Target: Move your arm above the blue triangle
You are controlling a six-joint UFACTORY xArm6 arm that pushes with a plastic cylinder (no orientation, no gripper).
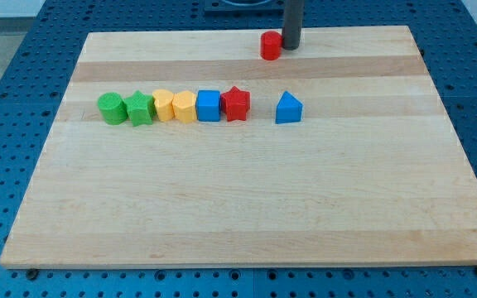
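Observation:
The blue triangle (288,108) sits alone on the wooden board (247,207), right of the row of blocks. My tip (291,46) is at the view's top, well above the blue triangle in the picture, and touches the right side of a red cylinder (270,45). The rod rises straight out of the view's top.
A row of blocks lies left of the blue triangle: a green cylinder (110,108), a green star (140,108), a yellow heart (164,105), a yellow hexagon (184,106), a blue cube (209,105) and a red star (236,103). The board rests on a blue pegboard table (7,91).

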